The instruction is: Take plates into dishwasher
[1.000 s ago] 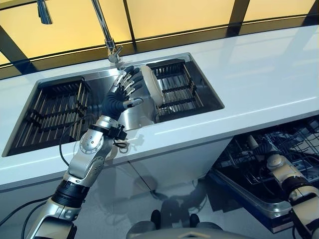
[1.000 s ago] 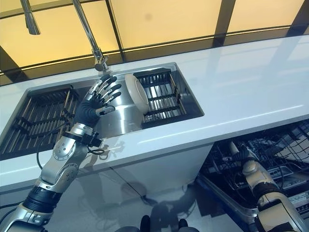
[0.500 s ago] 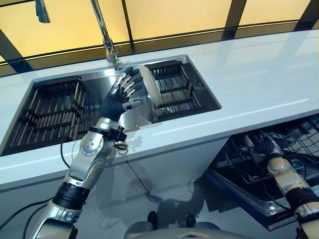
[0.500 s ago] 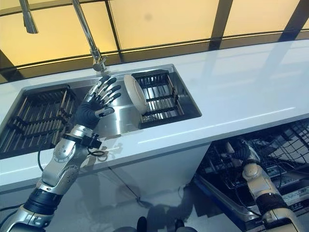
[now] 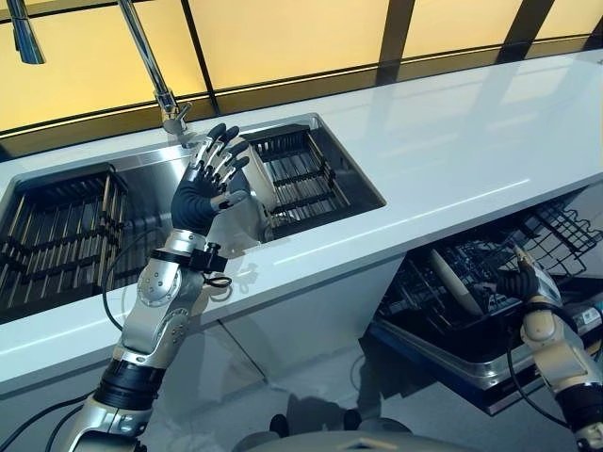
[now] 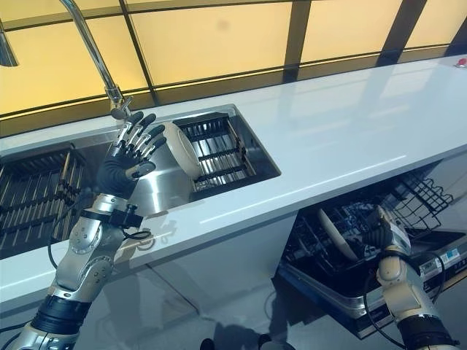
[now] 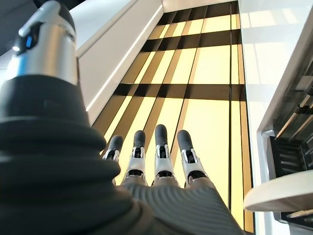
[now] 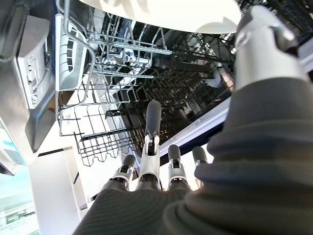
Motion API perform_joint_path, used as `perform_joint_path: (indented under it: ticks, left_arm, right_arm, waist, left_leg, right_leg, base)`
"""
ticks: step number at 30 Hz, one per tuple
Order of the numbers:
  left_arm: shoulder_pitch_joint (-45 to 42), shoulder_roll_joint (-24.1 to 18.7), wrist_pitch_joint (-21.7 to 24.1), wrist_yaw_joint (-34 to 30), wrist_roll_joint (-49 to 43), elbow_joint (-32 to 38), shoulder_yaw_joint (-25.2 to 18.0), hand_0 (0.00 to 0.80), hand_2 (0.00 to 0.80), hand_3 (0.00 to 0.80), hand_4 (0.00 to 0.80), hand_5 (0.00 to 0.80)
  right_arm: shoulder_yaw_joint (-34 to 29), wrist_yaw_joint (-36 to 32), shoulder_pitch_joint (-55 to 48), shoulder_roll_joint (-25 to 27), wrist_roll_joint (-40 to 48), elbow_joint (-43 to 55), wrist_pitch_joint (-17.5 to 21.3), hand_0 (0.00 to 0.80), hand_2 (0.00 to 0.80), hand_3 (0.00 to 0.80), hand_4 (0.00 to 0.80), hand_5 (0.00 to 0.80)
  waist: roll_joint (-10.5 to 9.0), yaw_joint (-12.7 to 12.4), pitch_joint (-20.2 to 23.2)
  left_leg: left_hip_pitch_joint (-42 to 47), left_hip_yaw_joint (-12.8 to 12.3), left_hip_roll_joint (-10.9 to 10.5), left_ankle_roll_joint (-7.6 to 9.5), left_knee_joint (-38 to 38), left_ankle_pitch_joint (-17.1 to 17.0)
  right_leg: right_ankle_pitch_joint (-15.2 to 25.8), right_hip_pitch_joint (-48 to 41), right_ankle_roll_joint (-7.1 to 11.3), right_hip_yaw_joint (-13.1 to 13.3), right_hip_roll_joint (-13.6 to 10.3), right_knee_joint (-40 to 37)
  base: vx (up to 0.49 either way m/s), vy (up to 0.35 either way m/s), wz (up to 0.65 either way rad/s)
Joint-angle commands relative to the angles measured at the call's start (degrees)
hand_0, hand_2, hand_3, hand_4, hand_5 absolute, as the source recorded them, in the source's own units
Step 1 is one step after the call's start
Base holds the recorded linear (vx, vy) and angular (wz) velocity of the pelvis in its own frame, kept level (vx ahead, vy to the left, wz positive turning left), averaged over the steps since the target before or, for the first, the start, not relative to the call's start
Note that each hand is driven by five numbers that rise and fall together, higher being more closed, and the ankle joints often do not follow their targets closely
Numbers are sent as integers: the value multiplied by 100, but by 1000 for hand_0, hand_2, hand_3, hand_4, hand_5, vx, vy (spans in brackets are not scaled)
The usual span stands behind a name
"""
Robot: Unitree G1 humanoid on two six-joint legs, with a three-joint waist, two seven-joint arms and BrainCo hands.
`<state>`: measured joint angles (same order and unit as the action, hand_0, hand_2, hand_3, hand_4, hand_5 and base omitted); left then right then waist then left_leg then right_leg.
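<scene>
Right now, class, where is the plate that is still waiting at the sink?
The plate stands on edge in the sink, leaning on the dark rack in the basin's right part, just past the fingertips of the left hand.

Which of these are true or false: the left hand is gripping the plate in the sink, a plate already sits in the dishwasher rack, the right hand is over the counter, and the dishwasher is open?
1. The left hand grips the sink plate. False: its fingers are straight beside it.
2. A plate sits in the dishwasher rack. True.
3. The right hand is over the counter. False: it is down at the rack.
4. The dishwasher is open. True.
</scene>
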<state>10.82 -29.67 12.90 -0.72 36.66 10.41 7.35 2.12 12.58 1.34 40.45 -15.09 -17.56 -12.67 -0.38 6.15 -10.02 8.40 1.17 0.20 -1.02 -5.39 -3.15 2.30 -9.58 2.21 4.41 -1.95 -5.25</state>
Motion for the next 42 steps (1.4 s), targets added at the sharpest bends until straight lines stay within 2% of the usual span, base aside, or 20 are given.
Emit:
perform_joint_path:
  ticks: [1, 10, 15, 22, 24, 32, 34, 36, 38, 42]
  left_arm:
    - [100, 88, 363, 72, -333, 157, -213, 0, 0, 0, 0, 0]
    - [-38, 165, 343, 128, -403, 152, -363, 0, 0, 0, 0, 0]
    - [-93, 167, 381, 153, -359, 154, -493, 0, 0, 0, 0, 0]
    - [-17, 213, 320, 192, -380, 106, -455, 0, 0, 0, 0, 0]
    - [-17, 252, 341, 156, -393, 70, -440, 0, 0, 0, 0, 0]
    - [56, 279, 282, 207, -400, 65, -366, 0, 0, 0, 0, 0]
    - [72, 280, 248, 212, -407, 71, -359, 0, 0, 0, 0, 0]
    - [69, 247, 247, 247, -385, 85, -362, 0, 0, 0, 0, 0]
    - [24, 228, 237, 243, -371, 122, -405, 0, 0, 0, 0, 0]
    - [23, 180, 201, 290, -352, 176, -377, 0, 0, 0, 0, 0]
  right_arm:
    - [-435, 125, 205, 126, -195, 294, 139, 0, 0, 0, 0, 0]
    - [-881, 558, -123, -198, 194, 898, 283, 0, 0, 0, 0, 0]
    - [-1180, 890, -202, -357, 729, 1143, 467, 0, 0, 0, 0, 0]
    - [-1291, 1168, -91, -695, 1986, 1275, 464, 0, 0, 0, 0, 0]
    - [-1338, 1199, -60, -804, 1959, 1260, 459, 0, 0, 0, 0, 0]
    - [-1204, 985, 72, -638, 1750, 989, 99, 0, 0, 0, 0, 0]
    - [-1171, 889, 100, -565, 1476, 877, -79, 0, 0, 0, 0, 0]
    - [-1130, 852, 92, -456, 1140, 797, -417, 0, 0, 0, 0, 0]
    - [-1137, 741, 24, -349, 1122, 689, -640, 0, 0, 0, 0, 0]
    - [-1173, 982, 52, -219, 1101, 626, -682, 0, 0, 0, 0, 0]
  waist:
    - [-31, -25, 310]
    - [-24, 111, 361]
    - [-23, 150, 386]
    - [-23, 162, 412]
    - [-21, 152, 430]
    - [-32, 112, 480]
    - [-39, 98, 481]
    - [-49, 101, 482]
    - [-55, 111, 483]
    - [-63, 101, 473]
  left_leg:
    - [216, -183, -300, 483, 39, 734]
    - [236, -254, -298, 507, 39, 770]
    - [237, -287, -293, 515, 39, 778]
    - [209, -327, -290, 516, 39, 754]
    - [197, -339, -286, 512, 39, 754]
    - [201, -316, -280, 517, 39, 772]
    - [200, -307, -280, 519, 39, 773]
    - [196, -312, -281, 514, 39, 767]
    - [197, -327, -273, 510, 39, 768]
    - [196, -309, -271, 517, 39, 755]
  right_leg:
    - [-74, 94, 13, 142, 383, 25]
    - [-81, 99, 27, 199, 397, 25]
    - [-74, 110, 27, 237, 407, 25]
    - [-30, 158, 21, 272, 417, 25]
    - [-28, 168, 18, 270, 418, 25]
    - [-45, 163, 1, 243, 422, 25]
    - [-46, 161, -3, 230, 422, 25]
    - [-41, 163, -2, 236, 423, 25]
    - [-47, 160, 2, 235, 425, 25]
    - [-36, 155, -1, 236, 432, 25]
  base:
    - [-20, 38, -3]
    - [-7, 40, -7]
    - [1, 6, 0]
    - [-9, 5, -2]
    - [10, 19, -5]
    - [3, 4, -5]
    - [0, 0, 0]
    - [0, 0, 0]
    - [0, 0, 0]
    - [0, 0, 0]
